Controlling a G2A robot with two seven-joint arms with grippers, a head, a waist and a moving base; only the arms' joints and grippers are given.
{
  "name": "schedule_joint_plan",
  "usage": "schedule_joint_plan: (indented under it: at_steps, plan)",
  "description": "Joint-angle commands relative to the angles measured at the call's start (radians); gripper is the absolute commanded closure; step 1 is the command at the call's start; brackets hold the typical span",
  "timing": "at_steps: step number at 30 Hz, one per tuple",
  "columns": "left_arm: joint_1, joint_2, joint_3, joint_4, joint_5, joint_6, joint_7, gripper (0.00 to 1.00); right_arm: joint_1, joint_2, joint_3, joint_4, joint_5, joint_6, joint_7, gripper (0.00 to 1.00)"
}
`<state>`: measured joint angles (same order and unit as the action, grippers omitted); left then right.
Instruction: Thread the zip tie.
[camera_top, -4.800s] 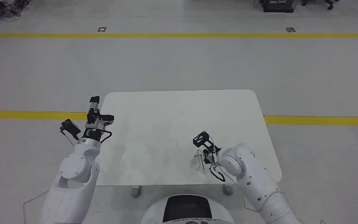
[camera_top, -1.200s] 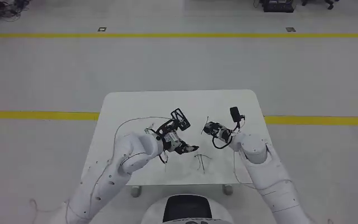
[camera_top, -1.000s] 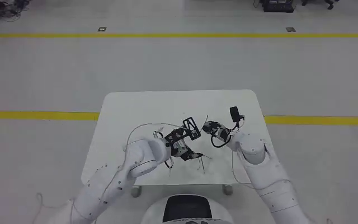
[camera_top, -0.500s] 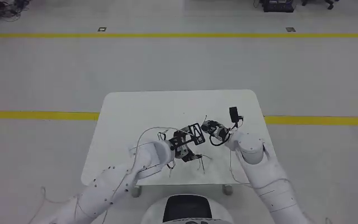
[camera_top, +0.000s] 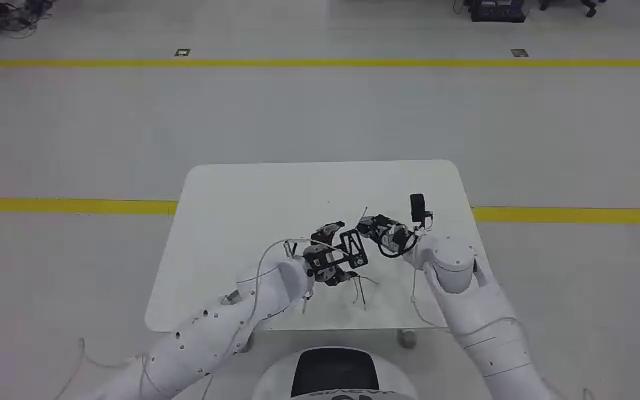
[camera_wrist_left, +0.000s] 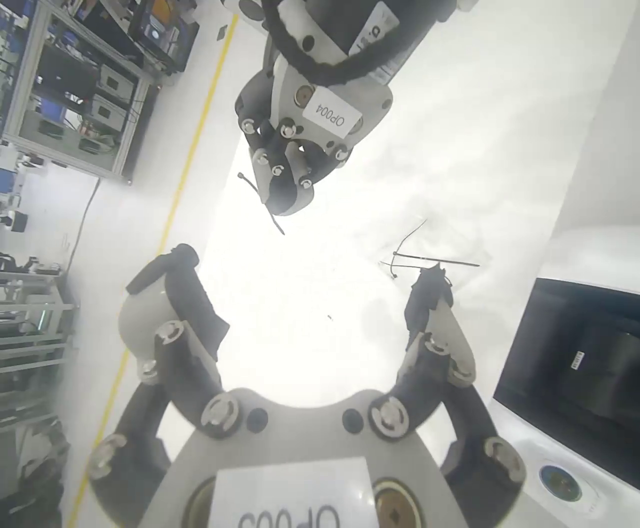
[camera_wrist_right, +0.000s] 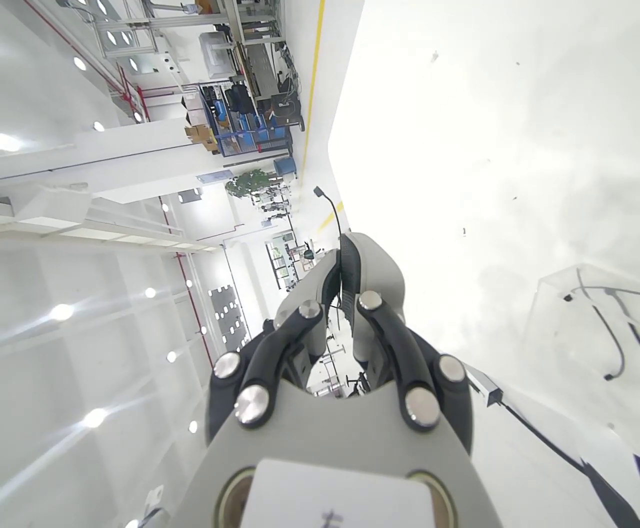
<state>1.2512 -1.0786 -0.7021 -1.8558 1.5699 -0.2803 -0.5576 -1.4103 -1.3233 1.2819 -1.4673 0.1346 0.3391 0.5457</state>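
I am counting four zip ties in all | one pinched zip tie (camera_wrist_left: 248, 182) sitting in the right end effector (camera_wrist_right: 344, 247) | three loose zip ties (camera_wrist_left: 440, 261) lying crossed on the surface (camera_top: 260, 200) | I am counting two end effectors, the left end effector (camera_wrist_left: 300, 272) being the second | one surface carrying the loose three

White worktop (camera_top: 250, 200) with rounded corners, on a pale grey floor (camera_top: 320, 110). A yellow floor line (camera_top: 80, 206) shows at either side of the worktop; a second yellow line (camera_top: 320, 63) lies well beyond its far edge. Equipment racks (camera_wrist_left: 75, 90) and a potted plant (camera_wrist_right: 247, 182) stand well away from the worktop.
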Motion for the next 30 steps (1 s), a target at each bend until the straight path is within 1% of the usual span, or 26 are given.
schedule_joint_plan:
  at_steps: [1,2,3,4,5,7,9,11,13,14,21,22,23,24,25,28,30]
  plan:
    - [-0.001,0.001,0.008,0.009,0.000,-0.022,0.032,0.00,-0.004,-0.001,-0.008,-0.002,0.015,-0.011,0.001,1.00]
    - [-0.009,0.003,0.011,0.017,0.000,-0.025,0.036,0.00,-0.004,-0.001,-0.009,0.000,0.024,-0.015,0.004,1.00]
    - [-0.020,0.005,0.020,0.019,0.000,-0.038,0.045,0.00,-0.003,-0.001,-0.010,0.000,0.031,-0.016,0.008,1.00]
    - [-0.033,0.010,0.034,0.026,0.000,-0.049,0.069,0.00,-0.003,-0.001,-0.010,0.000,0.047,-0.017,0.015,1.00]
    - [-0.042,0.013,0.041,0.032,0.000,-0.041,0.086,0.00,-0.002,-0.001,-0.011,0.000,0.052,-0.017,0.019,1.00]
    - [-0.071,0.024,0.072,0.050,0.000,-0.047,0.119,0.00,-0.002,0.000,-0.012,-0.002,0.062,-0.010,0.029,1.00]
    - [-0.096,0.033,0.100,0.064,0.000,-0.026,0.141,0.00,-0.002,0.002,-0.012,-0.001,0.068,0.001,0.034,1.00]
    - [-0.116,0.043,0.128,0.085,0.000,0.014,0.176,0.00,-0.004,0.003,-0.014,0.008,0.081,0.001,0.034,1.00]
    - [-0.136,0.051,0.156,0.097,0.000,0.040,0.217,0.00,-0.002,0.006,-0.014,0.011,0.101,0.001,0.054,1.00]
    - [-0.153,0.056,0.174,0.107,0.000,0.071,0.227,0.00,-0.001,0.006,-0.013,0.011,0.103,0.001,0.057,1.00]
    - [-0.153,0.056,0.174,0.107,0.000,0.071,0.227,0.00,-0.001,0.006,-0.013,0.011,0.103,0.001,0.057,1.00]
    - [-0.153,0.057,0.174,0.115,0.000,0.072,0.228,0.00,-0.001,0.006,-0.013,0.011,0.103,0.001,0.057,1.00]
    - [-0.162,0.059,0.178,0.126,0.000,0.069,0.215,0.00,-0.004,0.006,-0.015,0.009,0.104,-0.004,0.055,1.00]
    - [-0.183,0.062,0.192,0.124,0.000,0.054,0.206,0.00,-0.009,0.007,-0.018,0.005,0.107,-0.009,0.055,1.00]
    - [-0.200,0.066,0.204,0.124,0.000,0.050,0.205,0.00,-0.013,0.008,-0.016,0.002,0.107,-0.011,0.057,1.00]
    - [-0.248,0.082,0.253,0.127,0.000,0.050,0.211,0.00,-0.023,0.014,-0.007,-0.012,0.103,-0.002,0.074,1.00]
    - [-0.274,0.092,0.283,0.128,0.000,0.061,0.219,0.00,-0.027,0.019,-0.005,-0.015,0.095,0.001,0.097,1.00]
